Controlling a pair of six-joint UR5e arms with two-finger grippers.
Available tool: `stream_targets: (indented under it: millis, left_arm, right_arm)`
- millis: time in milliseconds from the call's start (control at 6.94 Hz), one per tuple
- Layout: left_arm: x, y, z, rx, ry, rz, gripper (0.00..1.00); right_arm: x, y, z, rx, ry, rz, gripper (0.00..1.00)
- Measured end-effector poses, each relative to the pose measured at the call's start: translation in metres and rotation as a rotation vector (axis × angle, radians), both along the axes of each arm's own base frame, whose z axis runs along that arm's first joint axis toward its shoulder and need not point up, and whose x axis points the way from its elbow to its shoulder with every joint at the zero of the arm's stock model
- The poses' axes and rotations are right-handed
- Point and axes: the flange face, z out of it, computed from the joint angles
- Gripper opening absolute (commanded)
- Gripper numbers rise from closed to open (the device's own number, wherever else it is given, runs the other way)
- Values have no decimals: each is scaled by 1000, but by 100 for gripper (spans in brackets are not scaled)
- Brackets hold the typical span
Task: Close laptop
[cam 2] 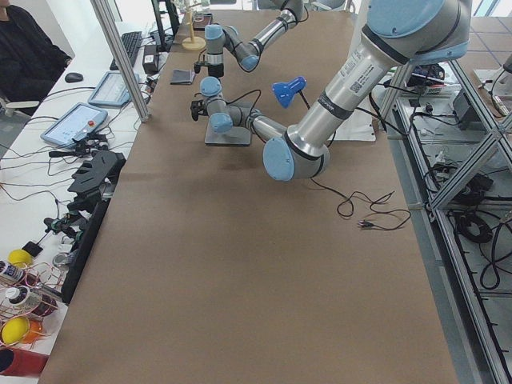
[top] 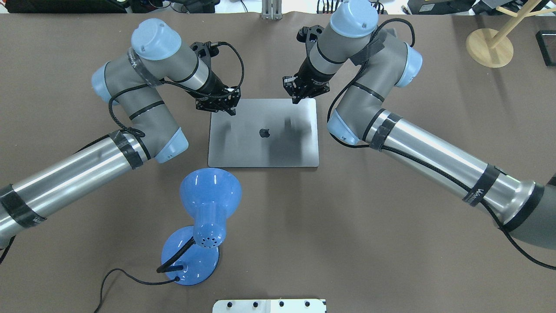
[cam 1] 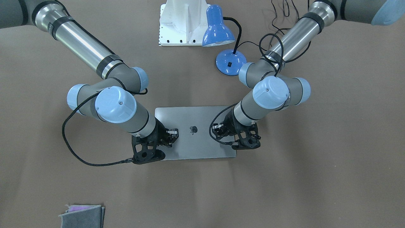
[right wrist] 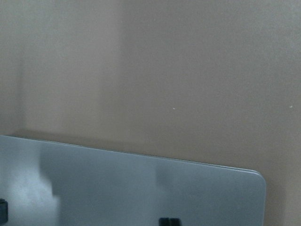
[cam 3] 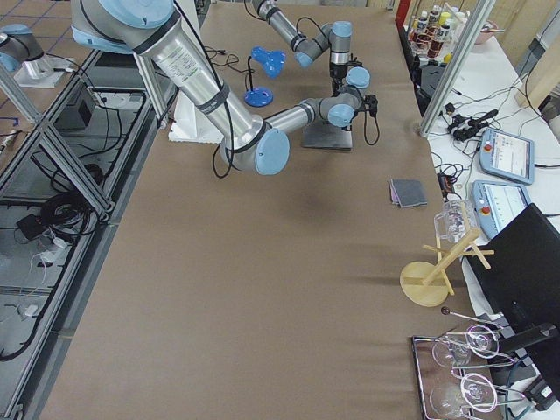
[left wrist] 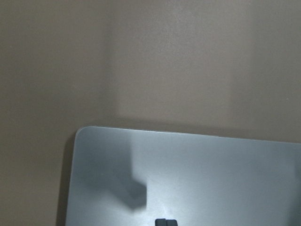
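The laptop is a slim grey metal one, lying flat with its lid down and the dark apple logo facing up; it also shows in the front view. My left gripper is over the lid's far left corner, its fingertips pressed together and shut. My right gripper is over the lid's far right part, its fingertips also together and shut. Both hold nothing. The tips do not touch the lid. The keyboard and screen are hidden.
A blue desk lamp stands near my side of the laptop, with its cable trailing left. A white mount is by the robot base. A grey felt pouch lies far off. A wooden stand is at the far right.
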Motion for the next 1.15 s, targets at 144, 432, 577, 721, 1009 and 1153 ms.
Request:
stream_targets:
  millis: [144,432,577,721,1009,1153]
  left_arm:
    - [-22,-4,-11,19,21,-18,98]
    - [-95,4,-13,57,66,-70,98]
    - [-156,7,-8,63,83,-113,98]
    - [-220,6,-1,72,91,-166,98]
    - [-333,8,55,158,1,-238,98]
    - [-382,16,101,197,-84,-246,98]
  right_arm:
    - [30,-15,-8,-22,-30,-1,100]
    - [110,-30,-15,-77,-82,8,100]
    - [156,-23,-8,-107,-88,28,100]
    - [198,-11,-2,-135,-69,69,100]
    - [267,-2,35,-109,49,143,100]
    - [305,-4,83,-44,149,130,100]
